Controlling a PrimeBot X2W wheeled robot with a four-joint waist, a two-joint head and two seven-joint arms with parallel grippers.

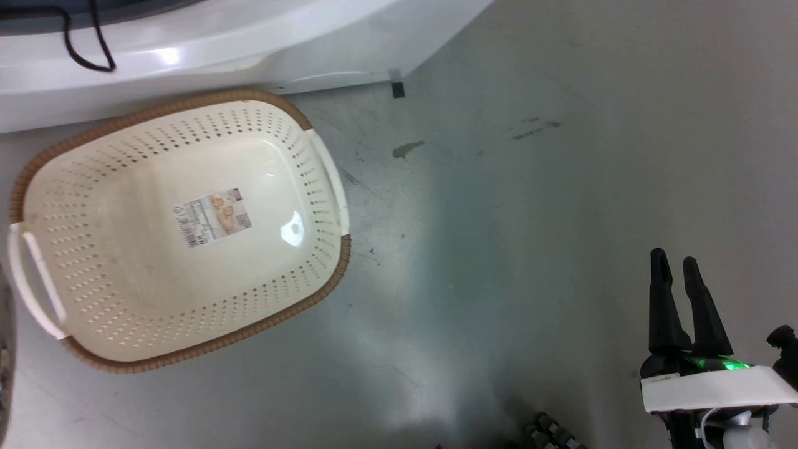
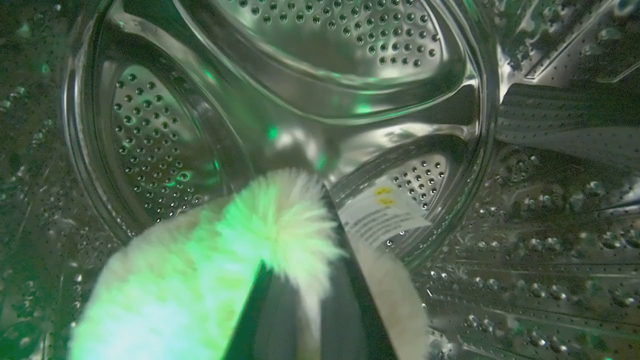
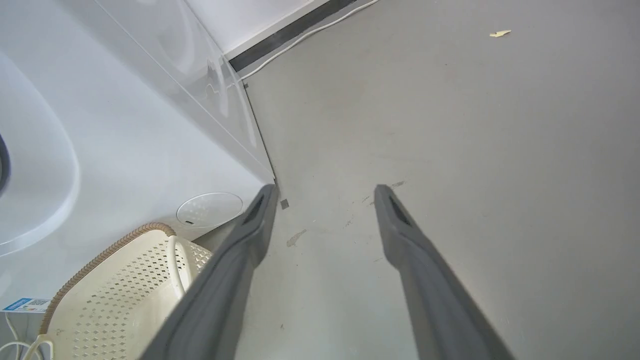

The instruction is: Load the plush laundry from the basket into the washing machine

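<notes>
Left tool (image 2: 297,240) clamped on fluffy cream long-pile plush laundry (image 2: 200,280), carried inside perforated steel drum of white washing machine (image 2: 320,50), presumably for release | cream perforated plastic basket (image 1: 124,299) lies empty on grey floor (image 1: 499,218) | right tool (image 1: 679,268) held apart, idle, clear of work.

A laundry area is indicated, more a bare utility room than a furnished home. A large white washing machine (image 1: 187,56) is seen standing on a smooth grey floor (image 1: 530,218), and its perforated steel drum (image 2: 325,50) is shown from within (plush laundry (image 2: 200,280) is seen inside it). A cream perforated basket (image 1: 93,293) is set just beside the machine. The floor is marked by a stain (image 1: 408,148), and a white cable (image 3: 300,37) is run along the wall's foot.
</notes>
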